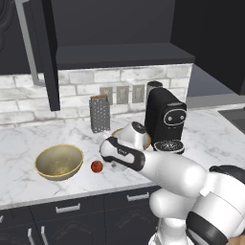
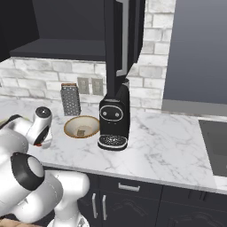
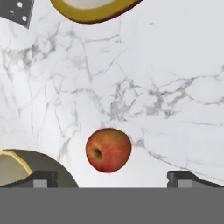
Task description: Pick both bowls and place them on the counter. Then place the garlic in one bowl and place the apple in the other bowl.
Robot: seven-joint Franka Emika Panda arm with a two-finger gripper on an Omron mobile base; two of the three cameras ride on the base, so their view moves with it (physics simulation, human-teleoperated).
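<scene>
- Black coffee machine (image 1: 165, 119) upright near the brick backsplash (image 1: 86, 79).
- Metal box grater (image 1: 99, 113) upright left of the coffee machine, against the backsplash.
- Three grey wall outlets (image 1: 122, 94) on the backsplash, above and left of the coffee machine.
- Dark upper cabinet (image 1: 110, 28) overhead, door (image 1: 48, 52) hanging open, left of the coffee machine.

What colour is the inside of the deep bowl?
Speckled yellowish inside the deep bowl, clearest in the left base view.

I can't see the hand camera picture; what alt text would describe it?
A small shiny red apple lies on the white marble counter, between the open gripper tips. The deep olive-tan bowl edges in at lower left, the shallow tan bowl's rim at the top.
</scene>
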